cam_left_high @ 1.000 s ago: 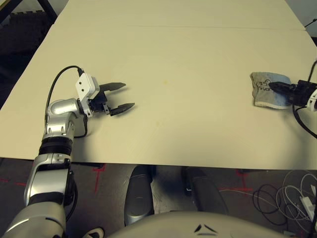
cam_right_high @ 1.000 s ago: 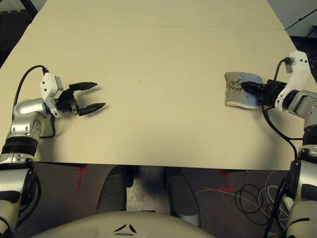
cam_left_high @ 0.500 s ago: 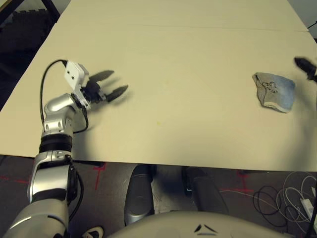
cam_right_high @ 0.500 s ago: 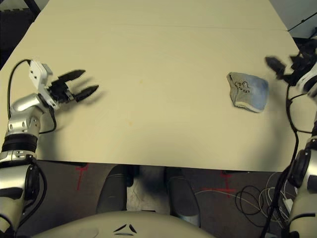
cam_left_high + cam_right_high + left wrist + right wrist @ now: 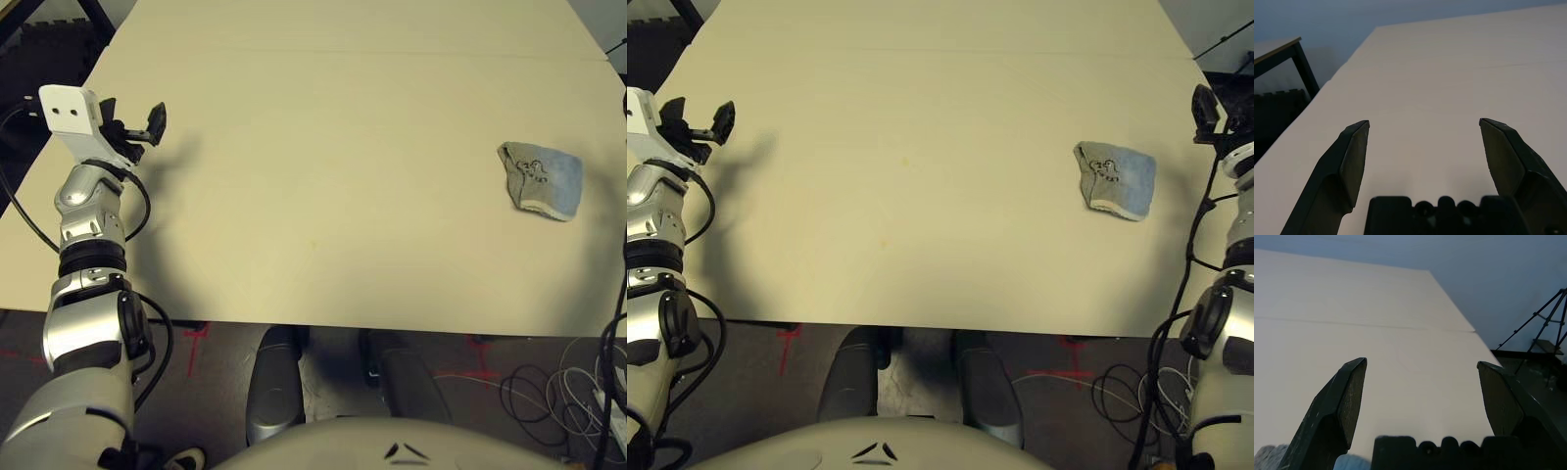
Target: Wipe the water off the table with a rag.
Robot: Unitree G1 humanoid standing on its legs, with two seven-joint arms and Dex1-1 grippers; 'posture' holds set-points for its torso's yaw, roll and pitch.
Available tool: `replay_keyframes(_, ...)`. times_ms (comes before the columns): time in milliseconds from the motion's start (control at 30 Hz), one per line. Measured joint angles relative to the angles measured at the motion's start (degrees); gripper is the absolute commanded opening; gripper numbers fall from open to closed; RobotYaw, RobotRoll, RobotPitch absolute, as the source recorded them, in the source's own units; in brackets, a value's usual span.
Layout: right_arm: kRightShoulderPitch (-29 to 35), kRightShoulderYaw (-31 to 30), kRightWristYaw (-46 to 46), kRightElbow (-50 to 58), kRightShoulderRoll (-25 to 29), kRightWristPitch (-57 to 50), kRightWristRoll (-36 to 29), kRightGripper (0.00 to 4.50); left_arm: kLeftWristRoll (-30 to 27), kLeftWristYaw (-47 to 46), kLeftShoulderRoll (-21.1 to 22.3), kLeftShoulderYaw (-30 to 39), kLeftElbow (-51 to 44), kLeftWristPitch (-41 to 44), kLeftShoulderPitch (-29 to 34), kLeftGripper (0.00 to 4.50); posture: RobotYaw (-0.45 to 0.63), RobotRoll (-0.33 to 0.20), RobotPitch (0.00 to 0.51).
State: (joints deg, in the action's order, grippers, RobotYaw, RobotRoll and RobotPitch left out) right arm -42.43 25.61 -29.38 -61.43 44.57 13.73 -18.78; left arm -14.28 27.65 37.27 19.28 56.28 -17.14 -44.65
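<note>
The silver left arm [image 5: 88, 313] reaches forward over the left side of the large, flat, pale cream-beige table [image 5: 343, 117], its forearm angled up and its black 2-fingered left gripper [image 5: 1425, 120] raised above the top. Those jaws stand wide apart, with nothing between them. The silver right arm [image 5: 1229, 362] reaches forward along the right side, its black 2-fingered right gripper [image 5: 1422, 361] also raised and spread wide, its grip empty.

The small grey-blue cloth rag [image 5: 542, 181] lies on the right part of the table, to the left of the right gripper and apart from it. It is slightly rumpled, grey on its left part and light blue on its right, with a pale lower edge. Black handwriting runs across it, too small to read. 2 faint yellow-orange specks mark the table's middle, well apart from the rag.
</note>
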Motion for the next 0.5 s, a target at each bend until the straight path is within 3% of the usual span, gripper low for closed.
replay_keyframes(500, 4.8, 0.3, 2.0, 0.8, -2.3, 0.3, -0.6, 4.49, 1.3, -1.1, -0.9, -0.4, 3.4, -1.6, -3.3, 4.5, 0.07, 0.0, 0.221)
